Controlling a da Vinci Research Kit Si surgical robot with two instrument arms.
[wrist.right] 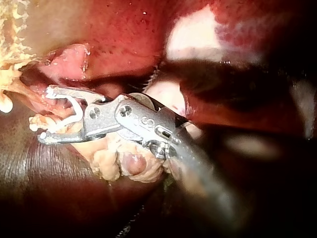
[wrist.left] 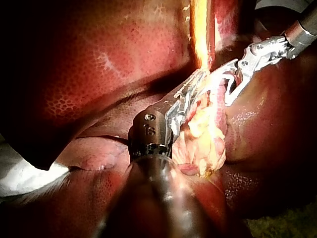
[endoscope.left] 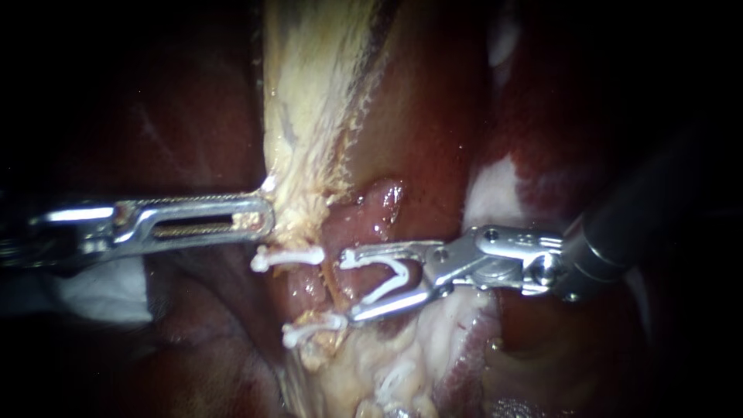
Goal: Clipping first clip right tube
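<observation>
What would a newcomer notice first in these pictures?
The right instrument stands out in the middle, its jaws wide apart yet holding a white V-shaped clip. Beside its tips an upper clip and a lower clip sit across a tube, and the left instrument grips pale tissue just above them.

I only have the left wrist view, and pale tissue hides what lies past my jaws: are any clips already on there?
Observer: Yes. The endoscope shows two closed white clips, an upper clip and a lower clip, below where the left instrument grips the pale tissue.
Operator: Where does the right instrument's clip stand against those?
Observer: The right instrument holds an open clip between its spread jaws, to the right of both; its lower jaw tip ends close by the lower clip.
</observation>
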